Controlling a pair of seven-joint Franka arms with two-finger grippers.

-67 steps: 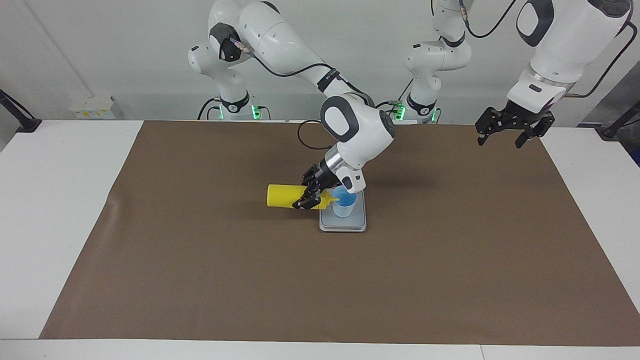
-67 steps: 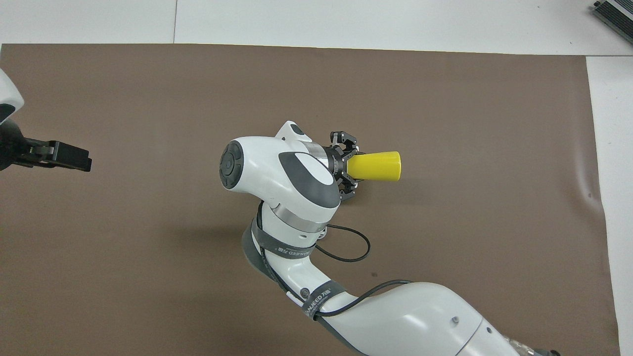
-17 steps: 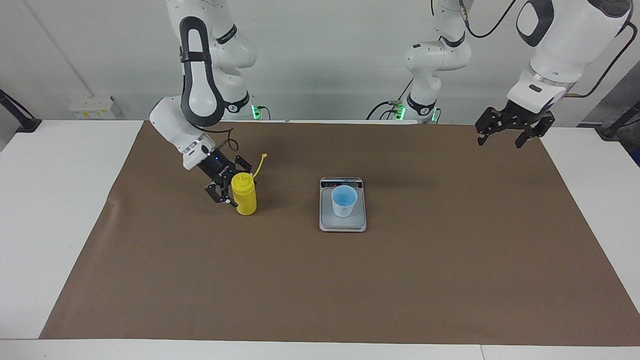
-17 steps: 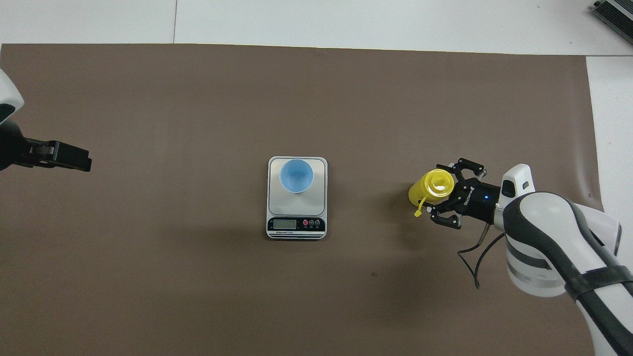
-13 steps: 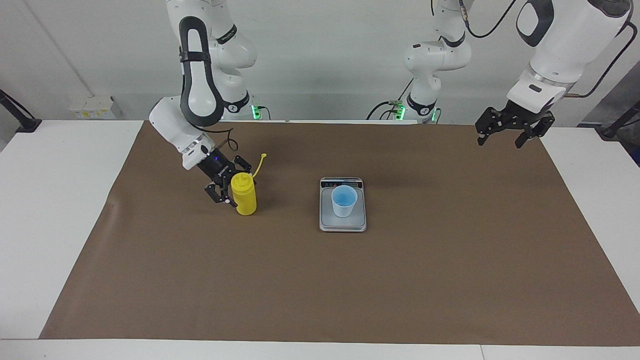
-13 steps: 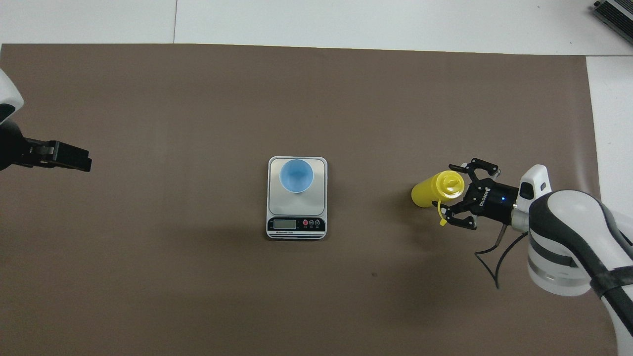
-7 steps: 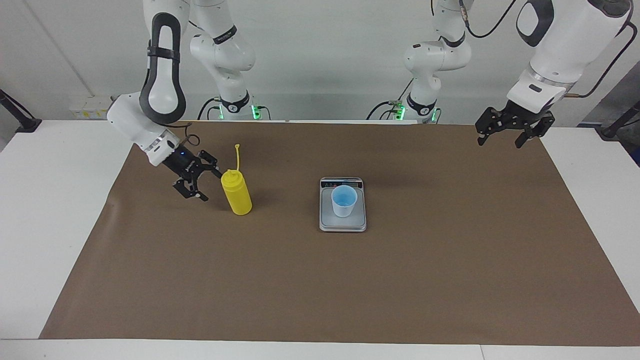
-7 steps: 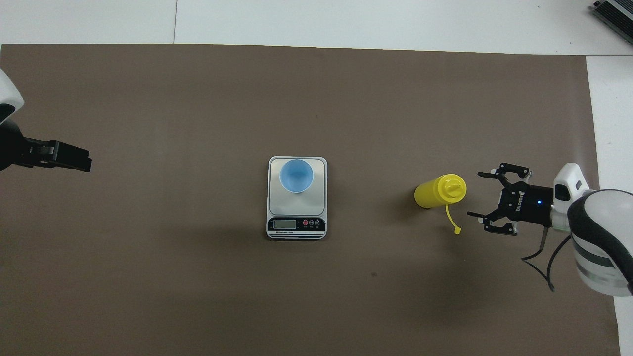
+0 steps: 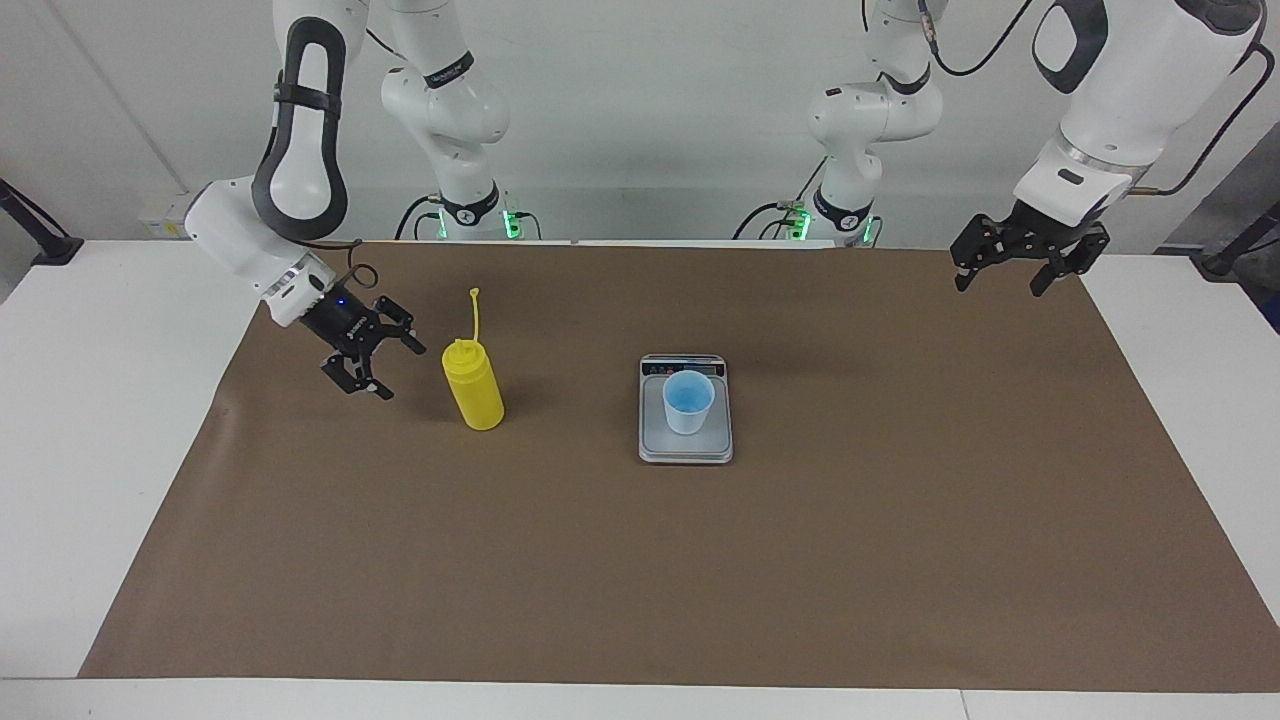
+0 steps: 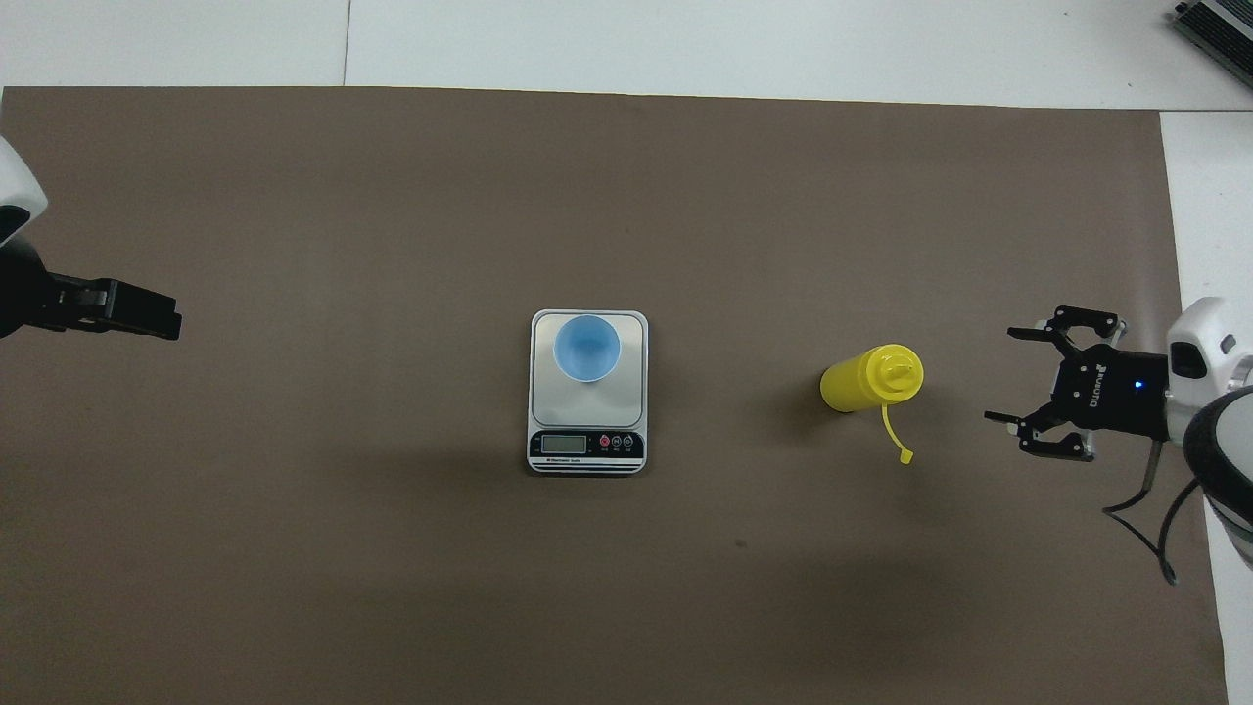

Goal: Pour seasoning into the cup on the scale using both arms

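Observation:
The yellow seasoning bottle stands upright on the brown mat, its cap strap sticking up; it also shows in the overhead view. My right gripper is open and empty, low over the mat, a short gap from the bottle toward the right arm's end; it also shows in the overhead view. The light blue cup stands on the silver scale at mid-table. My left gripper is open and empty, raised over the mat's edge at the left arm's end, waiting.
The brown mat covers most of the white table. The scale's dark display strip faces the robots. White table margins lie at both ends of the mat.
The right gripper tipped the bottle over the cup, then set it upright beside the scale, let go and drew back toward the right arm's end. The left arm has not moved.

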